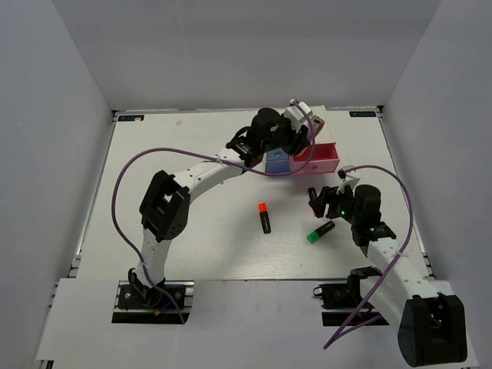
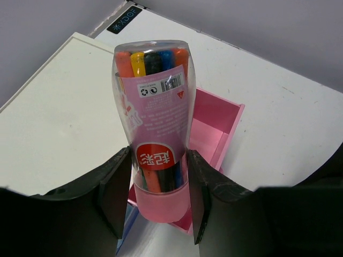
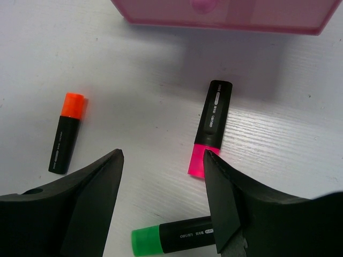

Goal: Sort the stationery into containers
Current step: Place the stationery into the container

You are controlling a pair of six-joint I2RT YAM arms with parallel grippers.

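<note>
My left gripper [image 1: 298, 127] is shut on the pink rounded cylinder [image 1: 307, 115], a clear tube of coloured markers with a pink cap. In the left wrist view the gripper [image 2: 158, 160] holds the cylinder [image 2: 154, 107] over the open pink drawer [image 2: 217, 126] of the containers [image 1: 323, 157]. My right gripper [image 1: 317, 201] is open and empty, low over the table. In the right wrist view the gripper [image 3: 162, 156] is above the pink highlighter [image 3: 210, 126], the green highlighter [image 3: 174, 240] and the orange highlighter [image 3: 65, 133]. The grey-blue boxy piece is not clearly visible.
A blue drawer [image 1: 277, 161] stands left of the pink one. The orange highlighter [image 1: 264, 217] and the green highlighter [image 1: 321, 232] lie mid-table. The pink drawer front with its knob [image 3: 202, 5] is just beyond the right gripper. Grey walls enclose the table.
</note>
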